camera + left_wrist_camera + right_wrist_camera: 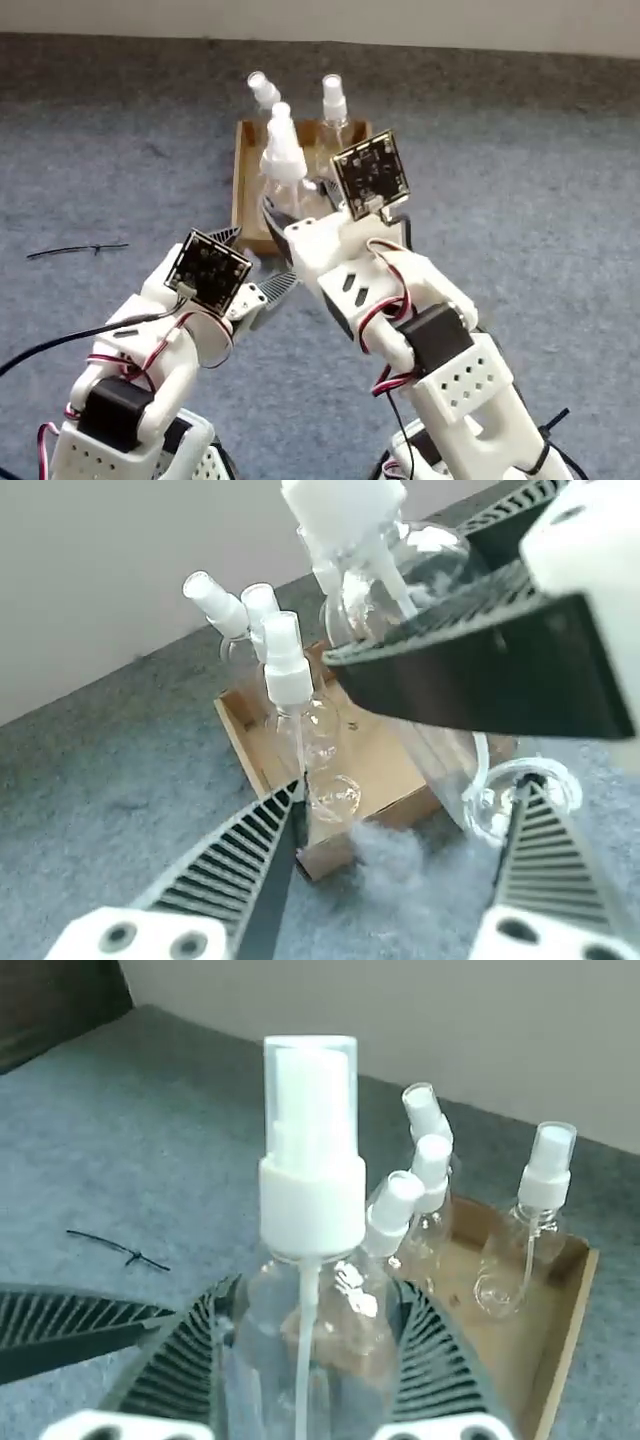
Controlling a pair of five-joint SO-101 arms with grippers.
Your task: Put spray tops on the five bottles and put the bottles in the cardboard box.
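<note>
The right gripper (pixel 315 1380) pinches the fifth bottle (pixel 310 1300), spray top (pixel 310 1160) on, at the cardboard box (pixel 572 1290) near edge; best lower it straight onto bare box floor, clear of the four bottles (pixel 535 1220) inside, while the left gripper (pixel 400 825) holds its fingers (pixel 250 850) spread.

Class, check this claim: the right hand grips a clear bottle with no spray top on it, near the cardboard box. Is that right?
No. The right wrist view shows the right hand gripping a clear bottle with a white spray top on it, near the cardboard box.
</note>
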